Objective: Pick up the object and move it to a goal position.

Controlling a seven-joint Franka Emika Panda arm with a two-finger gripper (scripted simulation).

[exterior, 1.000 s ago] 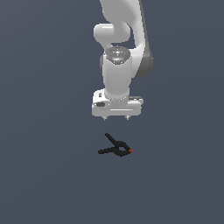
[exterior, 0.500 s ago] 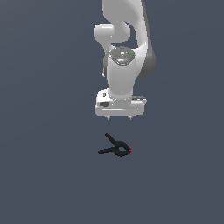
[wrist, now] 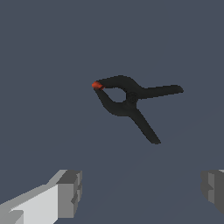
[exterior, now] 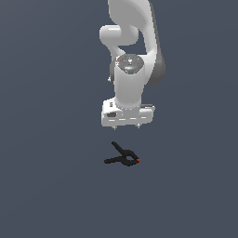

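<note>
The small black spring clamp (exterior: 124, 157) lies flat on the dark grey floor, with two thin splayed handles and a red-orange tip toward the exterior view's right. It also shows in the wrist view (wrist: 131, 100). My gripper (exterior: 127, 126) hangs above and slightly behind the clamp, apart from it. Its fingers (wrist: 69, 192) stand wide apart in the wrist view, with nothing between them. The gripper is open and empty.
The plain dark grey floor (exterior: 46, 176) surrounds the clamp on all sides. The white arm (exterior: 132, 56) rises behind the gripper.
The gripper has come down a little toward the clamp. The clamp has not moved.
</note>
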